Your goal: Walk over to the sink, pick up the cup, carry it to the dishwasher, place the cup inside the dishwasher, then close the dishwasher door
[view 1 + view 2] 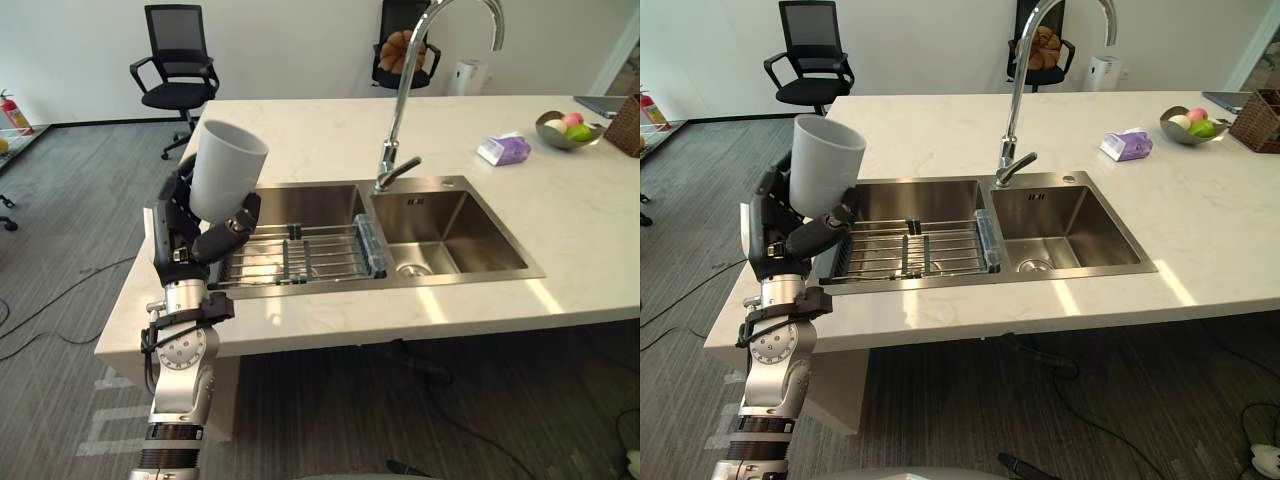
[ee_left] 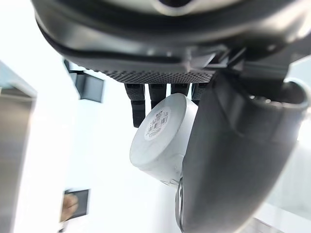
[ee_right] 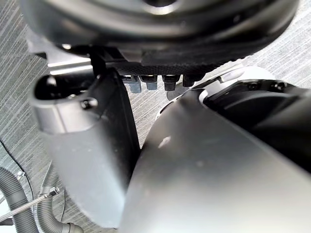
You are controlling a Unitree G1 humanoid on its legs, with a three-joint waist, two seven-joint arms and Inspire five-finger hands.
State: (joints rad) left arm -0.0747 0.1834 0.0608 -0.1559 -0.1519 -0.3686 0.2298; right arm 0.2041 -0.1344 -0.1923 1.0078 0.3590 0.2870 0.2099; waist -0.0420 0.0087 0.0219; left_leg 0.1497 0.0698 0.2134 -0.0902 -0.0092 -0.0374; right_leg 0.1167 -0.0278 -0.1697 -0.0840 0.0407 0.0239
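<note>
1. Cup: a plain white cup, mouth up and leaning slightly, is held in the air at the left end of the counter, near the left basin of the sink. It touches neither the counter nor the sink.
2. The left hand is clasped round the lower part of the cup, with the thumb curled across the side facing the camera and the fingers wrapped behind. In the left wrist view the cup's flat base, which bears a small label, shows just past those fingers.
3. The right hand shows in its own wrist view over grey floor; it is open, and nothing is seen in it.
4. The sink is a steel double basin set into a pale marble-look countertop. A wire rack spans the left basin, and the right basin has a drain in its floor.
5. A tall curved faucet stands behind the divide between the basins, its spout arching over the right one.
6. On the counter's far right lie a purple tissue pack, a metal bowl of fruit and, at the edge, a wicker basket.
7. Beyond the counter, two black office chairs stand against the wall, and a red fire extinguisher stands at the far left.
</note>
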